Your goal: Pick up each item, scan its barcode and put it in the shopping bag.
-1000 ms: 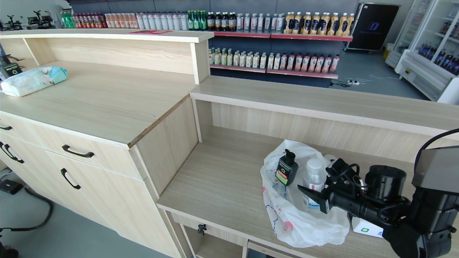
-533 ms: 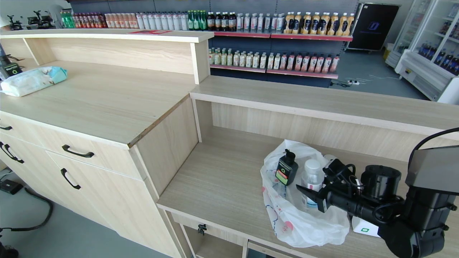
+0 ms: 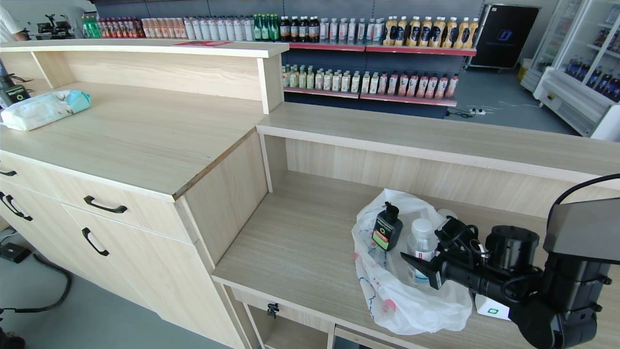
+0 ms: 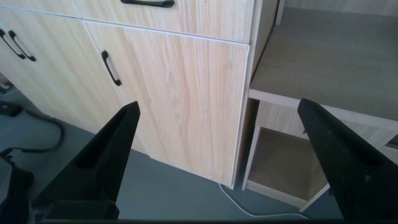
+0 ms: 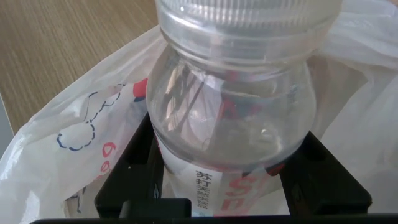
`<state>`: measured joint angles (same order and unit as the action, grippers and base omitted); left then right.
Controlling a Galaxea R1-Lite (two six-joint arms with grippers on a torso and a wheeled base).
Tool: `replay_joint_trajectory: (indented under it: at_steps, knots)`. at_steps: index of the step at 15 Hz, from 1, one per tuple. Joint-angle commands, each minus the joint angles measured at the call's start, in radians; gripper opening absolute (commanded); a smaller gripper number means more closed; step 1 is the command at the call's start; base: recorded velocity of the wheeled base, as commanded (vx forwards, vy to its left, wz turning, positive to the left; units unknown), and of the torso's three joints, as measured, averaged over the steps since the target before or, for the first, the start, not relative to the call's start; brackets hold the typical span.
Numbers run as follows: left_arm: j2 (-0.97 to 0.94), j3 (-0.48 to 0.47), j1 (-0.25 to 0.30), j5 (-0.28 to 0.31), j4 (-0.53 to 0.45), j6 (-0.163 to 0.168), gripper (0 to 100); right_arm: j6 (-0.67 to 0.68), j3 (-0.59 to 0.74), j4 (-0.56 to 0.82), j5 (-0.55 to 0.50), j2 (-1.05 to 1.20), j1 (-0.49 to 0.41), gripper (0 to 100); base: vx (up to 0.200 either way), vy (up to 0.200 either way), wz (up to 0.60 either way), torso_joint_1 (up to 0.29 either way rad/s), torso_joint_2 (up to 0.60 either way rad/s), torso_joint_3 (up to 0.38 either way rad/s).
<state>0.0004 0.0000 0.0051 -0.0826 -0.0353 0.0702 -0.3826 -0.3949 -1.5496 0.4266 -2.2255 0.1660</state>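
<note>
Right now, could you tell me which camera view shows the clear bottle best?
The right wrist view: the clear bottle appears close up between the right gripper's fingers, above the shopping bag. The head view shows it smaller, partly behind that gripper. The left wrist view looks at cabinet doors.

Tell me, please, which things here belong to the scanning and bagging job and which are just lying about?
Job: shopping bag; clear bottle gripped by the right end effector; dark pump bottle in the bag; wipes pack on the upper counter, probably awaiting its turn.
Lying about: shelved drinks; fridges; cable on the floor.
</note>
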Motion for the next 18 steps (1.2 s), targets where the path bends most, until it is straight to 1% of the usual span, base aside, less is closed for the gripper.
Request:
replay_joint_trajectory:
  at_steps: [1, 12, 13, 18]
  knots:
    - [0.0, 0.0, 0.001, 0.0, 0.0, 0.0, 100, -0.006, 0.004, 0.002, 0.0, -0.013, -0.008, 0, 0.0, 0.0, 0.0, 0.0, 0.0, 0.0]
    - [0.0, 0.0, -0.001, 0.0, 0.0, 0.0, 100, -0.01, -0.001, 0.003, 0.0, -0.037, -0.029, 0, 0.0, 0.0, 0.0, 0.0, 0.0, 0.0]
    - [0.0, 0.0, -0.001, 0.0, 0.0, 0.0, 100, -0.01, -0.001, 0.003, 0.001, -0.032, -0.029, 100, 0.0, 0.0, 0.0, 0.0, 0.0, 0.0]
    - [0.0, 0.0, -0.001, 0.0, 0.0, 0.0, 100, -0.009, 0.001, 0.009, 0.001, -0.003, -0.036, 100, 0.0, 0.0, 0.0, 0.0, 0.0, 0.0]
